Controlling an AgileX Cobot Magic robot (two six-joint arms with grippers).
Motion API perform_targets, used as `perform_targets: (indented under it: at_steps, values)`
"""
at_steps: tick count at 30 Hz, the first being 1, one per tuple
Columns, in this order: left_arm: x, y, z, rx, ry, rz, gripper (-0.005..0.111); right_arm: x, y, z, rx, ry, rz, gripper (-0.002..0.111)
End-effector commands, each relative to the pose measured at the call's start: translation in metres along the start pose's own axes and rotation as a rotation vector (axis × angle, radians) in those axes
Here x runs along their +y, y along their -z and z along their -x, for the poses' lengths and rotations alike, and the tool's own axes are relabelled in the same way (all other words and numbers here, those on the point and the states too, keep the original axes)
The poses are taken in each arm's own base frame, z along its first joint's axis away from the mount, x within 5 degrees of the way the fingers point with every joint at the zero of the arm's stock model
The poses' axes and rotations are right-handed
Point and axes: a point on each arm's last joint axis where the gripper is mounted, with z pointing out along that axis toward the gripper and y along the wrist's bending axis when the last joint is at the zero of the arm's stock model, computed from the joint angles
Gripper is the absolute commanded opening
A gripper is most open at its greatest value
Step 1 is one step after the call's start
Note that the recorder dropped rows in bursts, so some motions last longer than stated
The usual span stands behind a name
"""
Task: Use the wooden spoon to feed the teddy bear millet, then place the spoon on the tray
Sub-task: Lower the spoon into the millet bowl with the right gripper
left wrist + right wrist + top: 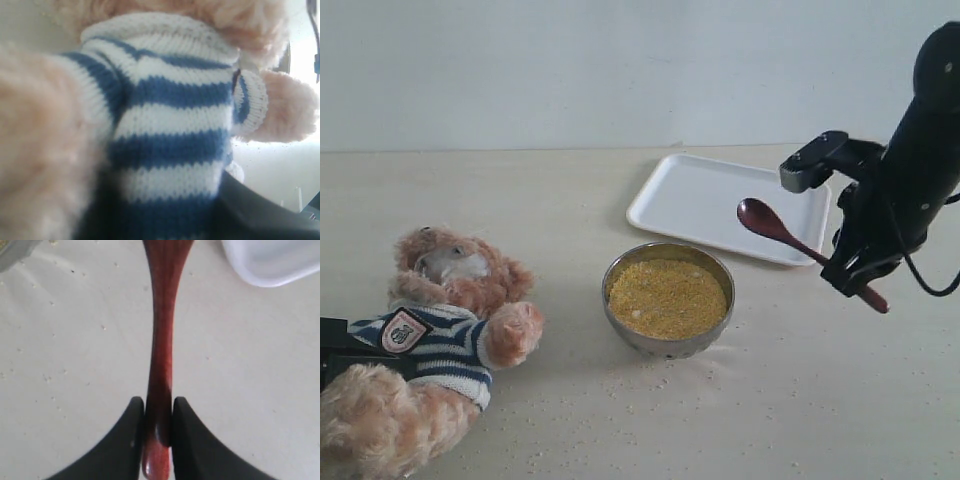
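Right claw (pixel 855 275) is clamped on the thin end of the wooden spoon (pixel 788 234), and I've got a clean look at it from the wrist: both black fingers (pixel 125 440) pinch the handle, with its tip poking out behind them. It's a glossy, dark reddish-brown spoon, slim, with a small oval bowl at the far end. It's up off the desk (pixel 800 400), tilted, bowl end higher and showing against the near edge of the white tray (pixel 700 190). I can't tell if any grains sit in it.

Left claw (pixel 350 360) is at the edge of the exterior view, closed on the teddy bear (pixel 440 330) around its striped middle; its wrist camera is filled with navy-and-white knit and pale fur. The bear lies back, white muzzle up, shield badge on its shirt.

Between bear and spoon sits the steel bowl (pixel 665 345), filled with yellow millet (pixel 667 297), loose specks scattered on the desk around it
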Motion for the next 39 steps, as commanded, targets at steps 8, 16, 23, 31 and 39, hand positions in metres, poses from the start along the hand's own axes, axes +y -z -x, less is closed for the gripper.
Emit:
perform_targets:
  at_steps: [8, 16, 23, 31, 39]
  values:
    - [-0.003, 0.002, -0.001, -0.009, -0.008, -0.015, 0.005, 0.065, 0.055, 0.018, 0.272, 0.236, -0.370, 0.000]
    - [-0.003, 0.002, -0.001, -0.009, -0.008, -0.015, 0.005, 0.124, 0.062, 0.068, 0.227, 0.577, -0.684, 0.000]
    - [-0.003, 0.002, -0.001, -0.009, -0.008, -0.015, 0.005, 0.126, 0.014, 0.077, 0.346, 0.631, -0.662, 0.000]
    - [-0.003, 0.002, -0.001, -0.009, -0.008, -0.015, 0.005, 0.147, -0.014, 0.085, 0.408, 0.774, -0.708, 0.000]
    - [-0.003, 0.002, -0.001, -0.009, -0.008, -0.015, 0.005, 0.153, -0.027, 0.088, 0.423, 0.801, -0.751, 0.000]
